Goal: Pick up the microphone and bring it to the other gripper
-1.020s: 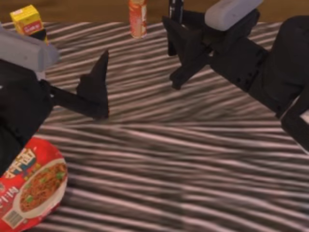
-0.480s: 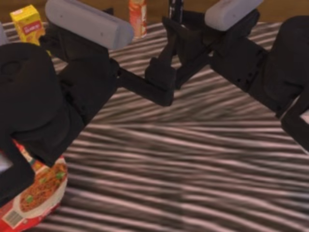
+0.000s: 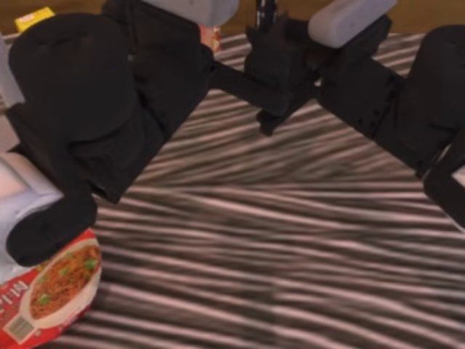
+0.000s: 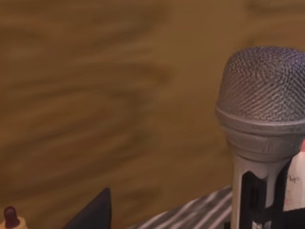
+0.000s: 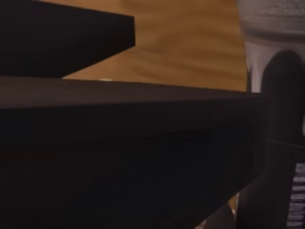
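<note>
You had the microphone (image 3: 265,13) pinched in the right gripper (image 3: 272,43) at the frame's upper middle, while the left gripper (image 3: 270,98), fingers' spread unclear, crowded in, so any misjudged closing risked knocking it loose.

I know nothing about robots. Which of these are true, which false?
1. The noodle bowl sits at the table's left side. True.
2. The microphone has a red head. False: it is silver mesh.
3. The left hand is close beside the right hand. True.
4. The microphone lies flat on the striped cloth. False: it stands upright at the right hand, off the cloth.
</note>
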{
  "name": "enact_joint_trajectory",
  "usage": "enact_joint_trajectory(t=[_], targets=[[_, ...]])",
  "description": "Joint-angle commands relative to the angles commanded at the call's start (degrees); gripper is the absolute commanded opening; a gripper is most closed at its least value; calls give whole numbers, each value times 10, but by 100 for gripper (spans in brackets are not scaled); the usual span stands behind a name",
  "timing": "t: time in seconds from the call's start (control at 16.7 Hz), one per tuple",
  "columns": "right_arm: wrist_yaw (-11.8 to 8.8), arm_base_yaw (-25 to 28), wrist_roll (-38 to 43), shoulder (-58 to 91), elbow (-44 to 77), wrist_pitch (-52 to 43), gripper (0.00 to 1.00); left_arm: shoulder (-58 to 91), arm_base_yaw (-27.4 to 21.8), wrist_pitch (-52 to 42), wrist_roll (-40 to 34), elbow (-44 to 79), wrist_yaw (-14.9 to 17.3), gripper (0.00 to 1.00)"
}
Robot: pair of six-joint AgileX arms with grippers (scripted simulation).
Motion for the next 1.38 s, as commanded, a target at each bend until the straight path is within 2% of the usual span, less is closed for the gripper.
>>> enact_joint_trajectory(t=[0.3, 0.6, 1.38], targets=[[0, 0, 0, 0, 0, 0, 0, 126, 23, 32, 0, 91, 25, 100], [0, 0, 0, 0, 0, 0, 0, 138, 27, 35, 0, 101, 29, 100], [0, 0, 0, 0, 0, 0, 0, 138, 27, 35, 0, 101, 29, 2]])
